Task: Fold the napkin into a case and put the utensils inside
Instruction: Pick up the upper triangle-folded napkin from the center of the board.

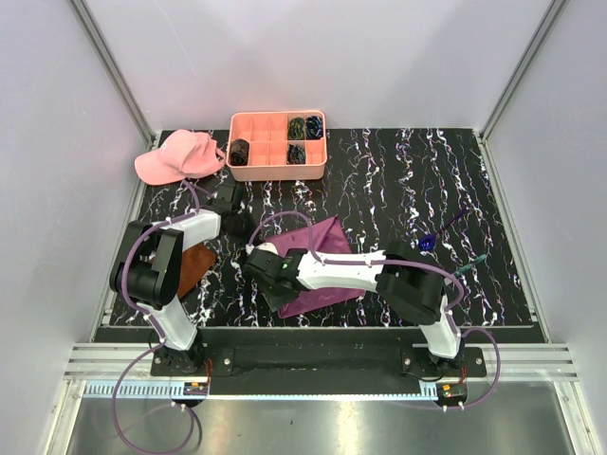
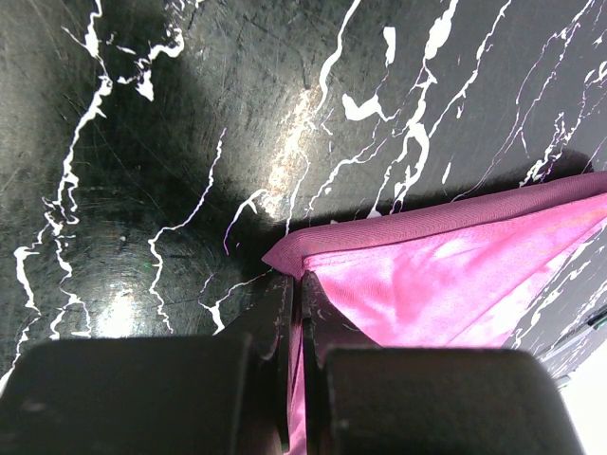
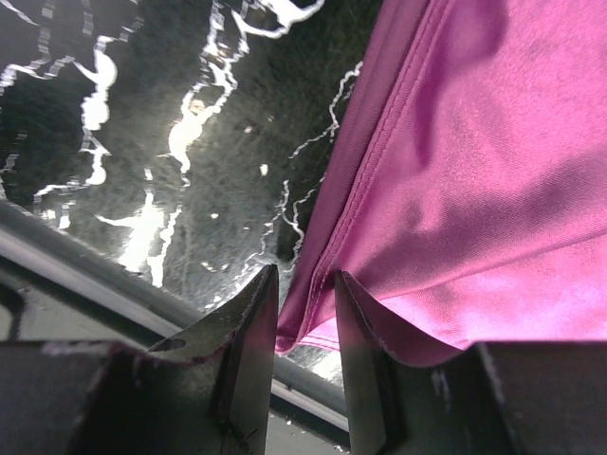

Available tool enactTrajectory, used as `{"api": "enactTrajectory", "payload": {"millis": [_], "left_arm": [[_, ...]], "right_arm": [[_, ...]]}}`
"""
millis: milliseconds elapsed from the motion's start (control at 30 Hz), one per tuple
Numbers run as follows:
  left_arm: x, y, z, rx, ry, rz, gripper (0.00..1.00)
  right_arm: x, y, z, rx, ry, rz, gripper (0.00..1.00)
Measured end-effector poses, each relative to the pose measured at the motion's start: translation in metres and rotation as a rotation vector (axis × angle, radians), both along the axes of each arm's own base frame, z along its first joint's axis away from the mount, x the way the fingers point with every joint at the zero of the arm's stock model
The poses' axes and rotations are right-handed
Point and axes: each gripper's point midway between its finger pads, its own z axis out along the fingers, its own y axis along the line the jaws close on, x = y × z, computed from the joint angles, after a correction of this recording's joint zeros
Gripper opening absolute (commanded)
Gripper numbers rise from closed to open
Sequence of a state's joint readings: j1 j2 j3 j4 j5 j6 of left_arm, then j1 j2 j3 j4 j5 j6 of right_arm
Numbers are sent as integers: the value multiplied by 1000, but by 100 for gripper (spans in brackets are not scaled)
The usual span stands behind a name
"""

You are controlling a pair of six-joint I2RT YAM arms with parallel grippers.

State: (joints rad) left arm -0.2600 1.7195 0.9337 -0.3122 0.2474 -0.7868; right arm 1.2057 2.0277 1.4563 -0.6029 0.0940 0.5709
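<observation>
The magenta napkin (image 1: 327,256) lies partly folded on the black marbled table, in front of the arm bases. My left gripper (image 2: 296,284) is shut on the napkin's (image 2: 446,284) corner, and the cloth runs down between its fingers; from above it (image 1: 245,227) sits at the cloth's left side. My right gripper (image 3: 305,280) is open, with the napkin's (image 3: 474,171) hemmed edge hanging in the gap between its fingers, near the table's front edge (image 1: 273,292). The utensils (image 1: 429,243) lie apart on the table to the right, slim with bluish ends.
A rust-brown cloth (image 1: 194,268) lies under the left arm. A pink cap (image 1: 175,156) sits at the back left. Next to it a salmon compartment tray (image 1: 278,173) holds dark coiled bundles. The metal front rail (image 3: 76,261) runs close to the right gripper.
</observation>
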Motion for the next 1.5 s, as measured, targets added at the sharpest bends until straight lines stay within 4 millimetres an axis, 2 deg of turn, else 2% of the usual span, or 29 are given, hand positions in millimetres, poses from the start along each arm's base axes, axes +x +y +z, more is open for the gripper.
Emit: {"api": "enactTrajectory", "payload": {"millis": [300,633,667,700,767,800,933,1133,1200,1333,1500], "left_arm": [[0,0,0,-3,1,0,0],[0,-1,-1,-23,-4,-2,0],[0,-2,0,-26,-4,-2,0],[0,-2,-1,-31,-4,-1,0],[0,-1,-1,-39,-5,0,0],[0,-1,-1,-43,-6,2,0],[0,-2,-1,-56,-7,2,0],[-1,1,1,-69,-15,7,0],[-3,1,7,-74,-22,7,0],[-7,-3,31,-110,-56,-13,0],[-10,-2,65,-136,-125,-17,0]], "right_arm": [[-2,-1,-5,-16,5,4,43],[-2,-3,-9,-127,-64,9,37],[-2,-4,-10,-139,-77,10,35],[-2,-4,-10,-150,-89,11,28],[-1,-5,-10,-165,-111,6,23],[0,-5,-10,-169,-117,4,16],[3,-10,-10,-188,-140,-12,0],[4,-11,-8,-189,-148,-20,0],[3,-13,-7,-188,-145,-18,0],[-2,-18,-1,-175,-131,-3,0],[-8,-2,32,-49,-100,22,0]]}}
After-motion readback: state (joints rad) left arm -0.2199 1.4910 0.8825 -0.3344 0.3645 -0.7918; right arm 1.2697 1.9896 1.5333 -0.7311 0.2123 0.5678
